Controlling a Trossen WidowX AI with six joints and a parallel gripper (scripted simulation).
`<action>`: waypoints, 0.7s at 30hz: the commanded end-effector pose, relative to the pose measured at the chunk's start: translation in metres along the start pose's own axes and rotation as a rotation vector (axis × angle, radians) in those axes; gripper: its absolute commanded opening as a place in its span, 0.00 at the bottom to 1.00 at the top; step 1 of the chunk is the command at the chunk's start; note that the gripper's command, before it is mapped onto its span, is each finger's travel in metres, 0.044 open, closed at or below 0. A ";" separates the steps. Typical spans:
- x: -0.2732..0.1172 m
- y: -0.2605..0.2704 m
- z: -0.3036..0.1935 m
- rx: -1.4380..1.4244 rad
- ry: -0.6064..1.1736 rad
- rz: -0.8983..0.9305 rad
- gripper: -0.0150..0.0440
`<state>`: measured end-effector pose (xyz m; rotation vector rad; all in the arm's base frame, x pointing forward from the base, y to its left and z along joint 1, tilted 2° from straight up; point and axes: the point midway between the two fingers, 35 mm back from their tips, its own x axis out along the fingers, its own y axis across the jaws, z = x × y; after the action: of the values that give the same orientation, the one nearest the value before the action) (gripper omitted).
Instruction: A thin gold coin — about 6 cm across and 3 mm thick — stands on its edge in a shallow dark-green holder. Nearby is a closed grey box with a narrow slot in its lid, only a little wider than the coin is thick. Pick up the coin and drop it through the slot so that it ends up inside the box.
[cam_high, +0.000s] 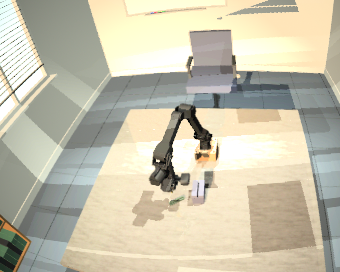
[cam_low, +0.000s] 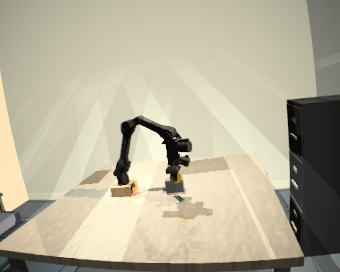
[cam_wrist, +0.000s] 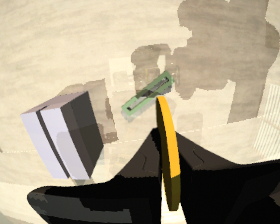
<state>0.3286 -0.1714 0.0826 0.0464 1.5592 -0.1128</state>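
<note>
The gold coin (cam_low: 178, 178) (cam_wrist: 169, 150) is held on edge between the fingertips of my gripper (cam_wrist: 160, 132), which is shut on it, and its front part sticks out past the tips. The coin is not visible in the top view. The grey box (cam_high: 198, 192) (cam_low: 174, 187) (cam_wrist: 63, 141) stands left of the coin in the wrist view, its lid slot (cam_wrist: 52, 137) a dark line set at a slight angle to the coin. The gripper is above and to one side of the box. The green holder (cam_high: 176, 201) (cam_low: 178, 198) (cam_wrist: 142, 103) lies beyond the coin, its groove empty.
The arm's orange base block (cam_high: 206, 151) (cam_low: 122, 190) stands on the wooden table (cam_high: 220, 227) (cam_low: 100, 235), behind the box in the top view. The arm's shadow falls across the table near the holder. A chair (cam_high: 211, 62) stands past the table's far edge.
</note>
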 end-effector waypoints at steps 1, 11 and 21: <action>-0.002 0.002 0.000 -0.021 -0.003 0.003 0.25; -0.002 0.028 -0.003 -0.021 -0.003 0.006 0.25; -0.003 0.054 -0.007 -0.021 -0.003 0.008 0.25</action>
<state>0.3275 -0.1266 0.0800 0.0338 1.5699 -0.0886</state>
